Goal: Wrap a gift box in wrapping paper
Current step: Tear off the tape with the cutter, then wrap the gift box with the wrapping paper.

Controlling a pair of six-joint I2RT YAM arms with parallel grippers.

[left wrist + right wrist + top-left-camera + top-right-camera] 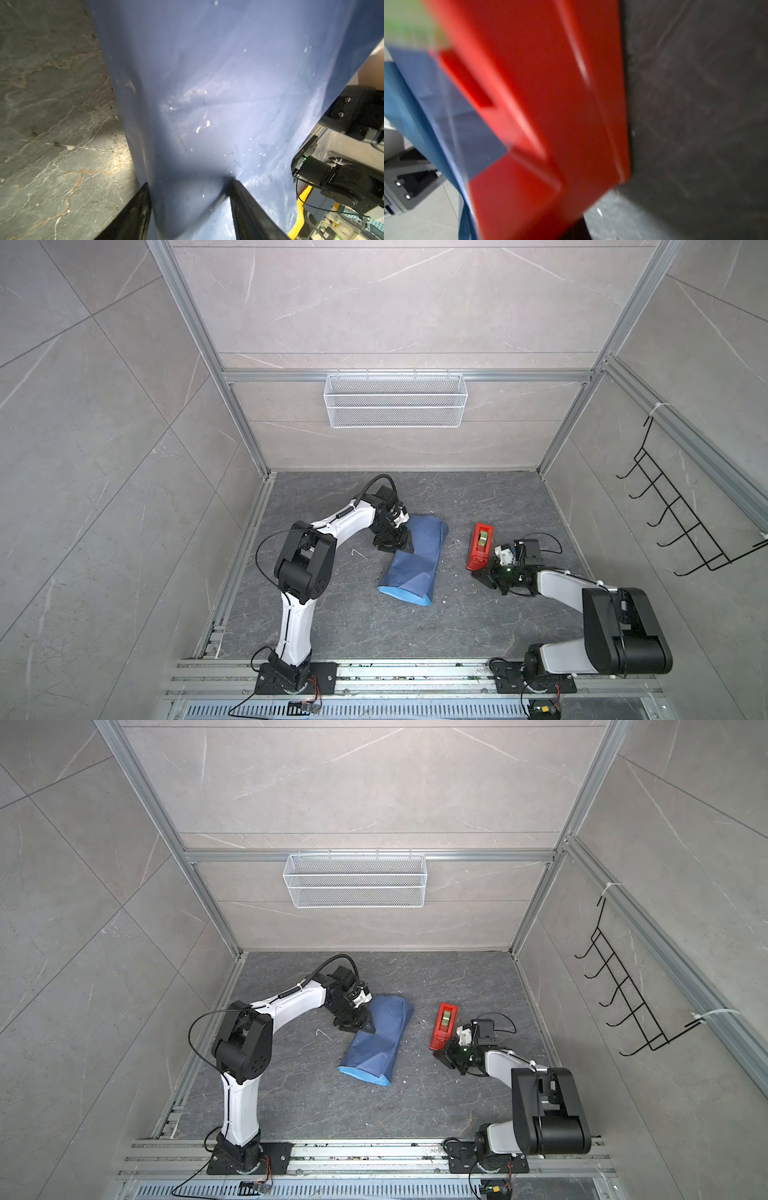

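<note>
the left hand (401, 546) is grasping a fold of the wrapping paper (417, 562), the gift box presumably lying hidden inside that bundle, and it should be pulling the fold taut while the clenched right hand (484, 574) is holding the red tape dispenser (480, 547).

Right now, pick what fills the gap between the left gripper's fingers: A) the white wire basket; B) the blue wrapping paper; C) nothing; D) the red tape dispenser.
B: in the left wrist view the wrapping paper runs between the two black fingers of the left gripper; the red tape dispenser stands apart from it.
</note>
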